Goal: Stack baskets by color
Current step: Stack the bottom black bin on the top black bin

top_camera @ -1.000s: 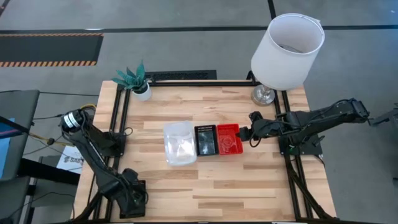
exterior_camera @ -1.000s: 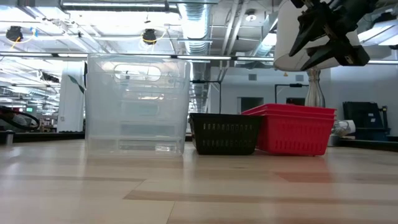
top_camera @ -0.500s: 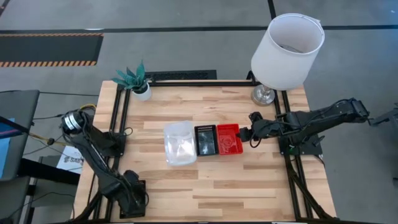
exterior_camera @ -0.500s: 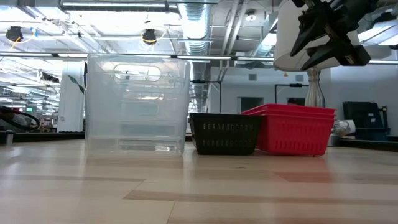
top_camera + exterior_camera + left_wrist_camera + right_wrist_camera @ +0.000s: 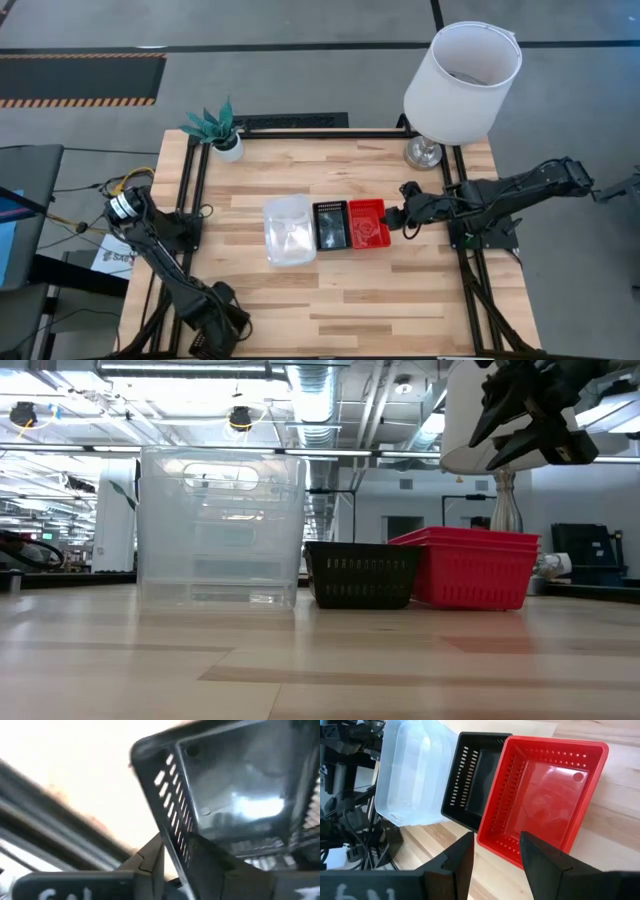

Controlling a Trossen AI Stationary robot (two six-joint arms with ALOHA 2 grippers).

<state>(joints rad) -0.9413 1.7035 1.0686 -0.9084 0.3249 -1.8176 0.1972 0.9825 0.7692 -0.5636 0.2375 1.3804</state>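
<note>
At the near left corner of the table [image 5: 400, 300] the left gripper [image 5: 215, 325] has swung slightly right. Its fingers [image 5: 150, 862] now straddle the slotted wall of a loose black basket [image 5: 235, 795]; whether they pinch it yet, I cannot tell. Probably this one is bound for the black pile.

Mid-table, nothing has moved: the tall clear stack [image 5: 288, 230], glossy and see-through, the low middle black basket [image 5: 330, 225] and the red stack [image 5: 368, 222], mesh-walled and rectangular, sit side by side. Just right of them hovers the right gripper [image 5: 495, 845], fingers apart and empty.
</note>
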